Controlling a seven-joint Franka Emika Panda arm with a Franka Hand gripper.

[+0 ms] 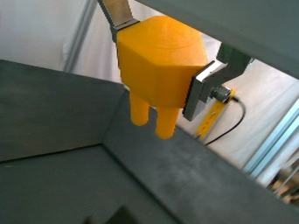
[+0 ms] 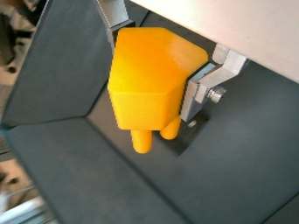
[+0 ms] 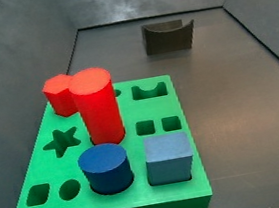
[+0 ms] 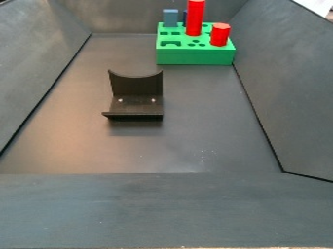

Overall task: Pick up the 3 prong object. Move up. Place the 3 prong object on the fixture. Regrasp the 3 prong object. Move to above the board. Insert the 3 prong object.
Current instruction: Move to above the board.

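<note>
In both wrist views my gripper [image 1: 163,61] [image 2: 158,74] clamps the orange plug [image 1: 163,66] [image 2: 149,83], prongs hanging free above the dark floor [image 1: 70,188] [image 2: 82,175]. In both side views I am out of frame; the green board [image 3: 38,169] [image 4: 196,51] and fixture [image 3: 168,36] [image 4: 134,95] stand well apart between sloping walls.

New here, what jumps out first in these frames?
The orange two-prong object fills both wrist views, clamped between the gripper fingers with its prongs pointing down, off the floor. In the side views the gripper is out of frame; the green board stands out, carrying red and blue pieces, and the dark fixture sits empty mid-floor.
</note>
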